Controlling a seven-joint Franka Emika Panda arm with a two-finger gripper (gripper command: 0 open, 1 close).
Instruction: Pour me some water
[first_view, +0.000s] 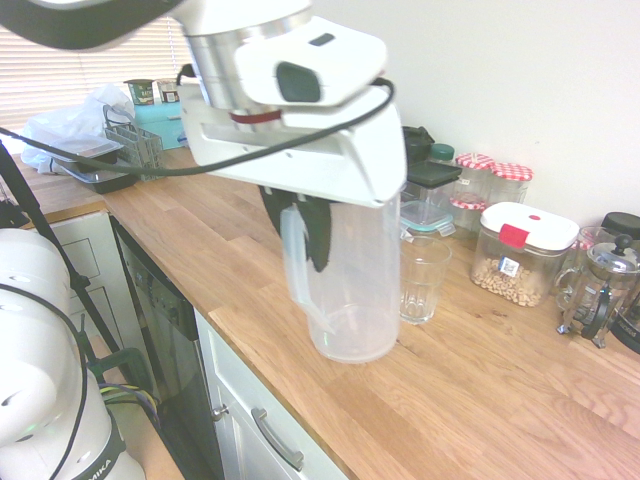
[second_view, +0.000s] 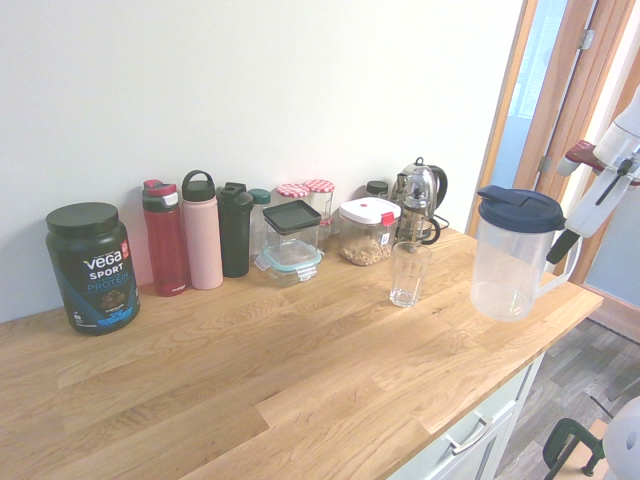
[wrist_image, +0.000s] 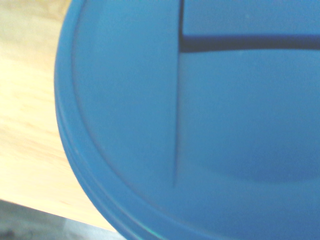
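Gripper (first_view: 295, 235) at the jug (first_view: 358, 290) in first exterior view, fingers (first_view: 318, 240) drawn in on either side of the handle (first_view: 296, 262), looks like a closed grip on it. Jug upright in the air above wooden counter (first_view: 480, 400), glass (first_view: 424, 280) near it; nut box (first_view: 521, 255) and press (first_view: 601, 290) farther along.

Second exterior view: jug has dark blue lid (second_view: 521, 209), handle toward the arm, is held up near counter edge. Glass upright, apart from jug. Bottles (second_view: 202, 235), protein tub (second_view: 93, 270) and containers (second_view: 292, 240) along wall.

Wrist view: lid fills most of it, close and soft, counter beside; grip not visible.
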